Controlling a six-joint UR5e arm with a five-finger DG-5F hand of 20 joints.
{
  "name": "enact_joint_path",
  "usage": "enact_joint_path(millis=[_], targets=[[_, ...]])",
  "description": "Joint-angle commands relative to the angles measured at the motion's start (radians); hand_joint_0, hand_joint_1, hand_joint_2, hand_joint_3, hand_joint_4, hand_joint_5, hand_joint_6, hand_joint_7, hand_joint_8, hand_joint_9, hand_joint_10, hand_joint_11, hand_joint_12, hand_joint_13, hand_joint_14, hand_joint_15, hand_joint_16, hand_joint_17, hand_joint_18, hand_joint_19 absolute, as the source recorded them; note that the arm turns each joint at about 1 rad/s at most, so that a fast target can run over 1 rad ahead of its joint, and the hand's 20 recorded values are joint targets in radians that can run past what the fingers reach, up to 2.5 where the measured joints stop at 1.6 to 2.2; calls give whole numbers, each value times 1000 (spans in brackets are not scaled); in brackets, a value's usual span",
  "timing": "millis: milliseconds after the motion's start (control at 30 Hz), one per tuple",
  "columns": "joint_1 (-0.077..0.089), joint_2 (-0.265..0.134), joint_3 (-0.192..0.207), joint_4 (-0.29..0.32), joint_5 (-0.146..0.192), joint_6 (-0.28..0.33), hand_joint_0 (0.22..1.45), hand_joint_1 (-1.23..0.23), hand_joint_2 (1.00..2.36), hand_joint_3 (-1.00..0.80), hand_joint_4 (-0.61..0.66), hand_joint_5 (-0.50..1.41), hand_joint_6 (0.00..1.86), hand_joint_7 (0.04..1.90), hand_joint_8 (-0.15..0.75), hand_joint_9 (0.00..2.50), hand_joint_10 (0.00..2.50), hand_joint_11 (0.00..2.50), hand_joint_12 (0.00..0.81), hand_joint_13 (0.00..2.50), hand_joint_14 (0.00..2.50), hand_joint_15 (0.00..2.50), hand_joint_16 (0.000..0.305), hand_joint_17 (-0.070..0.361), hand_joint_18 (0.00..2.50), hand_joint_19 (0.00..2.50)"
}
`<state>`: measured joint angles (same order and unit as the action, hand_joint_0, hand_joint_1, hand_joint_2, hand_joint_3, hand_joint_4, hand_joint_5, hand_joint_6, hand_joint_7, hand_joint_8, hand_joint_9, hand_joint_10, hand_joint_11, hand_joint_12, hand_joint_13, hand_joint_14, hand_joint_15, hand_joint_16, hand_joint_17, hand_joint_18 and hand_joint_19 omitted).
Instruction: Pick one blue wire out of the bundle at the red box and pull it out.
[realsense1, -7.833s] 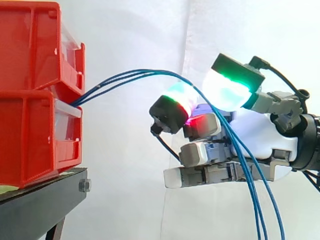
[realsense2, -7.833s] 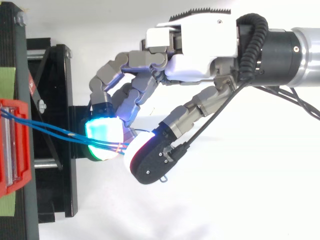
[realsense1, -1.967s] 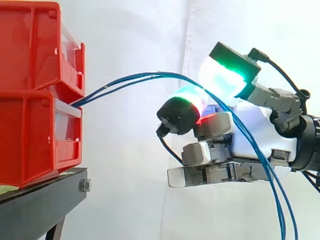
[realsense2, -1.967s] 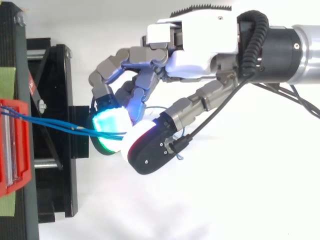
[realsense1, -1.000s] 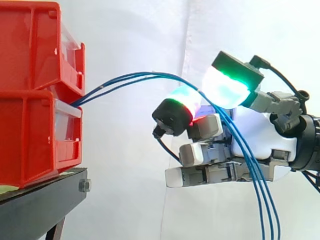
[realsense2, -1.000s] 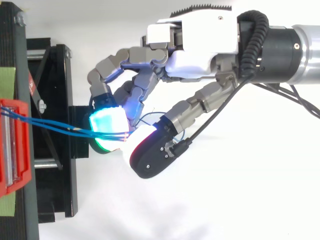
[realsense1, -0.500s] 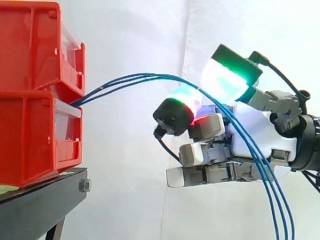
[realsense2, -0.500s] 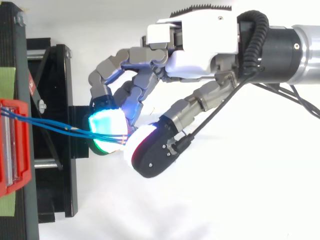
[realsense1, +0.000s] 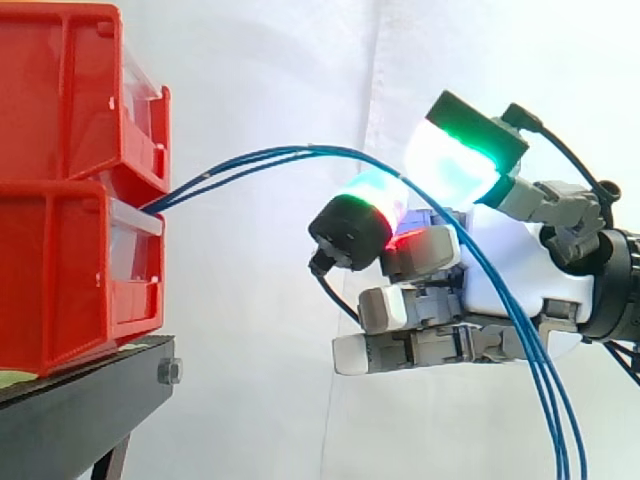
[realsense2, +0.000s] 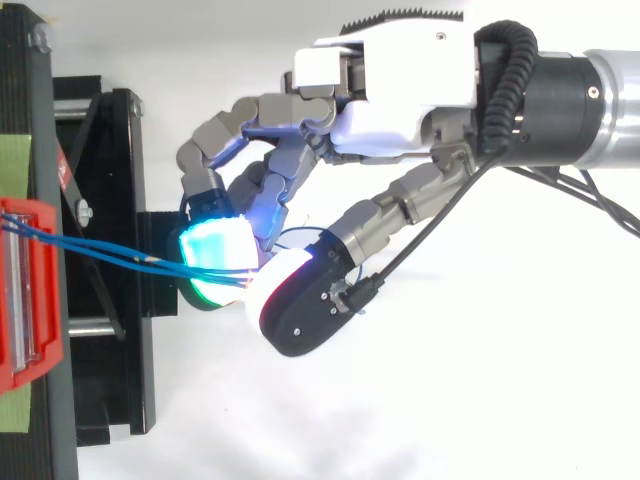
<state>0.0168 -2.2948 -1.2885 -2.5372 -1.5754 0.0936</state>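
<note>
Two red boxes (realsense1: 70, 270) are stacked at the left on a black stand. A bundle of thin blue wires (realsense1: 260, 158) comes out from between them, arches to the right and hangs down past the hand (realsense1: 510, 270). The hand is level with the boxes, well to their right, with its fingers curled. Its glowing green-white pads (realsense1: 450, 165) close on the wires from either side. In the top view the wires (realsense2: 110, 252) run from the red box (realsense2: 30, 300) straight into the pinch between the pads (realsense2: 215, 250) of the hand (realsense2: 400, 90). How many wires lie in the pinch I cannot tell.
The black stand (realsense1: 80, 400) carries the boxes, and its frame (realsense2: 110, 200) reaches toward the hand below the wires. A strip of green tape (realsense2: 15, 160) lies on the stand. A white curtain (realsense1: 300, 60) hangs behind, with open space between boxes and hand.
The hand stays in place over the last second. Its upper pad has shifted slightly, and the hanging part of the wires has swung a little to the right.
</note>
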Motion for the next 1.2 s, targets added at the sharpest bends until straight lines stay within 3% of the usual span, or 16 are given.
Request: enact_joint_path(millis=[0, 533, 800, 1000, 1167], targets=[[0, 0, 0, 0, 0, 0, 646, -894, 1002, -477, 272, -143, 850, 1377, 269, 1021, 26, 1065, 372, 818, 28, 740, 58, 131, 518, 443], [0, 0, 0, 3, 0, -2, 576, -771, 1000, -500, 134, -63, 819, 1420, 201, 1214, 27, 966, 359, 899, 26, 731, 55, 123, 538, 475], [2, 0, 0, 3, 0, -2, 578, -675, 1000, -500, 72, -57, 825, 1477, 213, 1240, 30, 976, 359, 904, 29, 734, 54, 122, 539, 486], [2, 0, 0, 3, 0, -2, 645, -874, 1000, -500, 95, -90, 883, 1400, 233, 1201, 29, 1091, 363, 897, 28, 753, 53, 120, 547, 469], [2, 0, 0, 3, 0, -2, 754, -956, 1000, -492, 59, -109, 894, 1590, 244, 1149, 27, 1133, 367, 883, 28, 738, 54, 122, 569, 404]])
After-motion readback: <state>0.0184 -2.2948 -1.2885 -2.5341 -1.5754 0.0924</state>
